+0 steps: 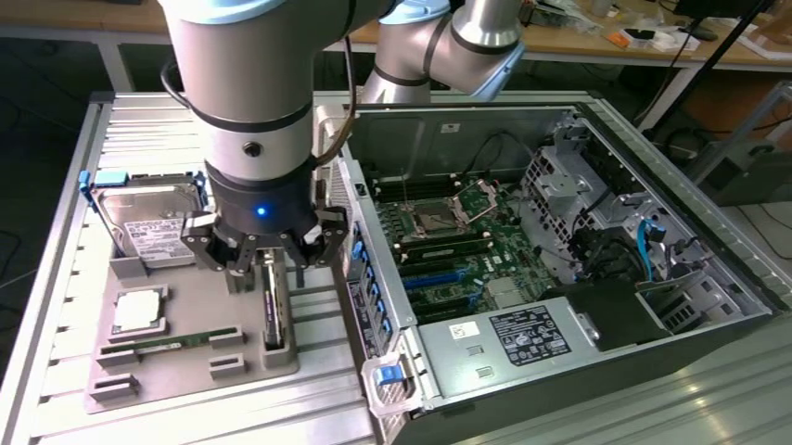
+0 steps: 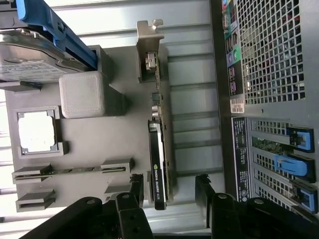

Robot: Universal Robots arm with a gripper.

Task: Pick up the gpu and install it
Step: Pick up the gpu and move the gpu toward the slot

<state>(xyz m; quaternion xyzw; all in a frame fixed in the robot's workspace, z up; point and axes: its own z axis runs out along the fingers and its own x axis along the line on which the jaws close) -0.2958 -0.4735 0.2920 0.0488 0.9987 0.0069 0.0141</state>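
The gpu (image 2: 158, 172) is black with a silver bracket (image 2: 149, 31), the tray (image 1: 173, 375) plain grey, the memory stick (image 1: 173, 343) green, the hard drive (image 1: 148, 218) silver, white-labelled.

A robotics lab or electronics workshop — an open computer case (image 1: 452, 139) lies on a ribbed metal tabletop (image 1: 148, 120), its circuit board (image 1: 446, 232) exposed. Just beside the case, a grey holder (image 1: 185, 366) keeps loose computer parts under a robot arm (image 1: 248, 83). Behind the case stands a wooden tabletop (image 1: 581, 42) — strewn with cables and clutter.
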